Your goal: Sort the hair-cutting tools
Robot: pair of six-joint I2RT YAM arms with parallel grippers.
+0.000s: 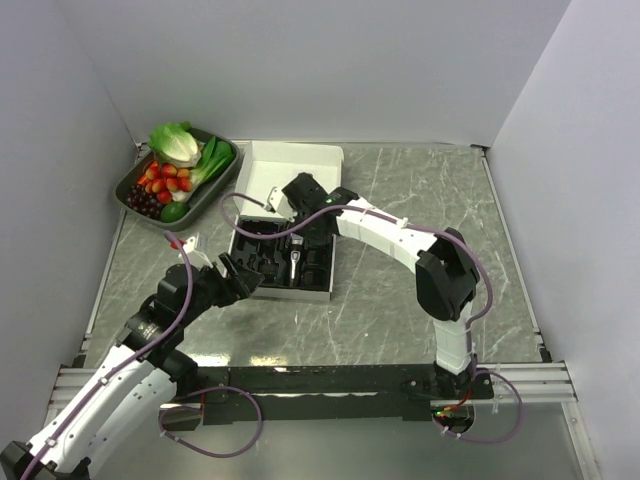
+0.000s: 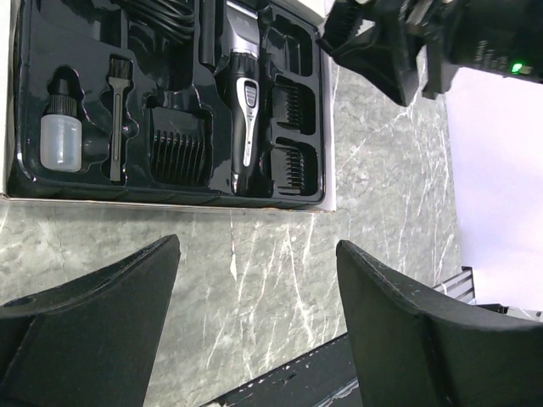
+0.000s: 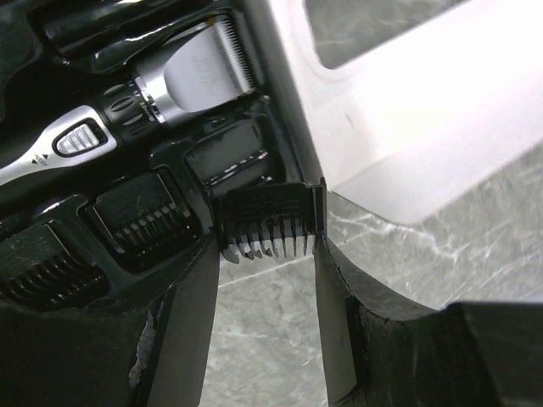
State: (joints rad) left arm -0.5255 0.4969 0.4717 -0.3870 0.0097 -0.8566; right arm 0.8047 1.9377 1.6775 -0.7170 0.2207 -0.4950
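The black-and-silver hair clipper (image 2: 244, 102) lies in a black moulded insert (image 2: 34, 182) inside its white box, with comb guards (image 2: 178, 154) in slots, a little brush (image 2: 116, 110) and a small white bottle (image 2: 61, 136). My right gripper (image 3: 267, 246) is shut on a black comb guard (image 3: 270, 219), teeth down, held just past the insert's edge next to a bare slot (image 3: 227, 157) by the clipper's head (image 3: 195, 76). My left gripper (image 2: 259, 254) is open and empty over the marble, just short of the box's near edge; it also shows in the top view (image 1: 240, 275).
The white box lid (image 1: 290, 165) lies open behind the insert. A dark tray of vegetables and fruit (image 1: 180, 170) stands at the back left. White walls close in the marble table on three sides. The right arm (image 1: 400, 240) arches over the box's right side.
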